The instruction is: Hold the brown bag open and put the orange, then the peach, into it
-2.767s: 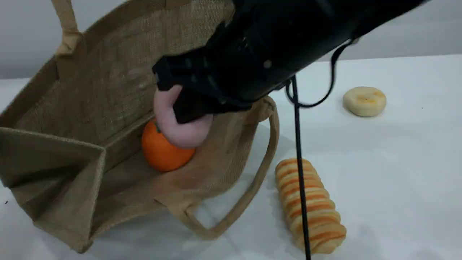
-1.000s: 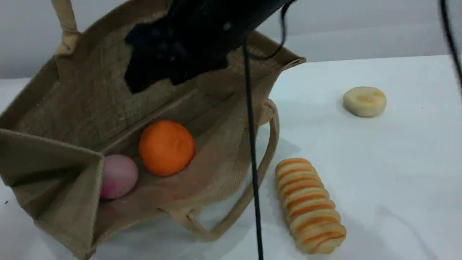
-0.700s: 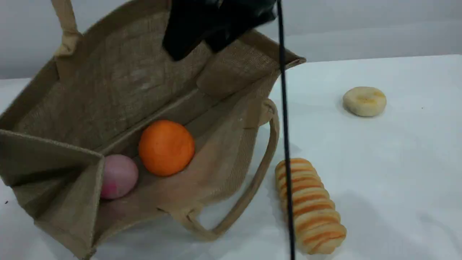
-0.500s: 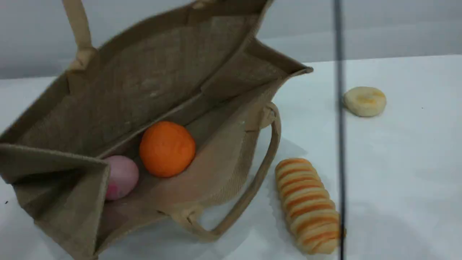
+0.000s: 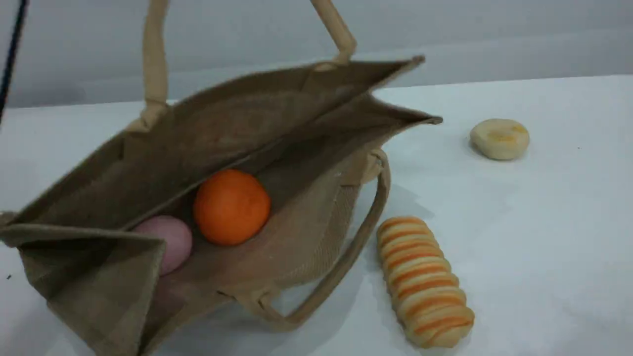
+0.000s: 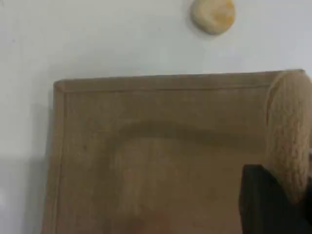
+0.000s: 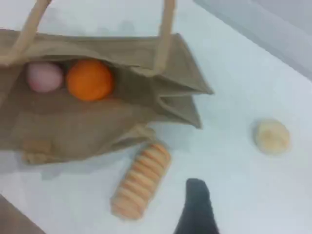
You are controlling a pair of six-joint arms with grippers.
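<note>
The brown bag (image 5: 237,123) lies tilted on the white table with its mouth facing the scene camera. Inside rest the orange (image 5: 231,207) and, to its left, the peach (image 5: 168,240), half hidden behind the folded gusset. The upper handle (image 5: 154,64) rises out of the top edge. In the left wrist view the handle (image 6: 287,131) runs beside my left gripper's black fingertip (image 6: 263,204), which is shut on it above the bag's panel (image 6: 161,156). The right wrist view looks down from high up on the bag (image 7: 97,131), orange (image 7: 89,80) and peach (image 7: 44,76). My right gripper's fingertip (image 7: 197,209) is bare and open.
A striped bread loaf (image 5: 425,282) lies just right of the bag's lower handle (image 5: 346,262), which rests on the table. A flat pale bun (image 5: 499,138) sits at the far right. A black cable (image 5: 12,54) hangs at the top left corner.
The right gripper let the peach go inside the bag and rose out of the scene view. The bag's upper side has since sunk and shifted right, narrowing the mouth.
</note>
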